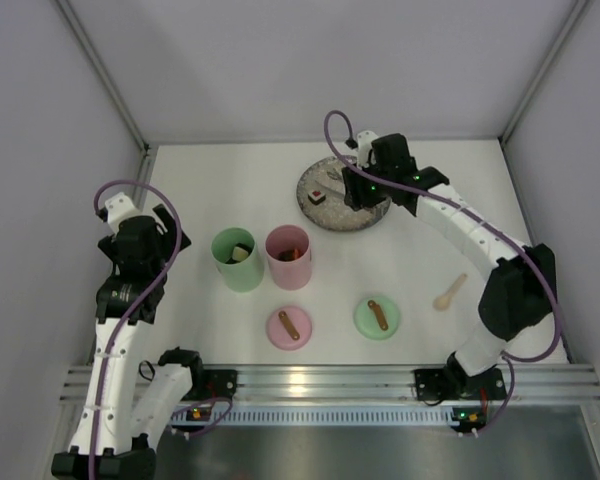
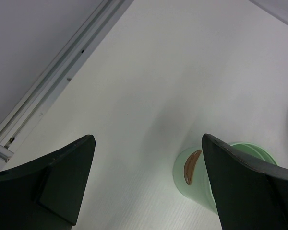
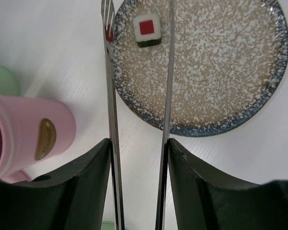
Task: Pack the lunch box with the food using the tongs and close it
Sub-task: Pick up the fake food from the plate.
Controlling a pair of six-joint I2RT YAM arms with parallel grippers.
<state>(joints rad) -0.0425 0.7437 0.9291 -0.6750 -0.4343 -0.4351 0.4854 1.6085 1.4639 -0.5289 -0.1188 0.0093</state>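
**Tongs straddle a sushi roll on the plate**

The right fingers (image 3: 81, 191) clench the slim tongs (image 3: 111, 96) partway along their arms. The tips straddle a white roll (image 3: 147, 28) with a red centre on the speckled plate (image 3: 221, 96); whether they touch it is unclear. The piece looks light, hard and probably slick, so a gentle squeeze on its flat sides should suit. The left fingers (image 2: 62, 182) hang spread wide, grasping nothing, to the left of the green container (image 2: 199, 191).

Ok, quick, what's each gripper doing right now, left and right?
Left gripper: open, holding nothing.
Right gripper: shut on the tongs, which reach out over the plate.
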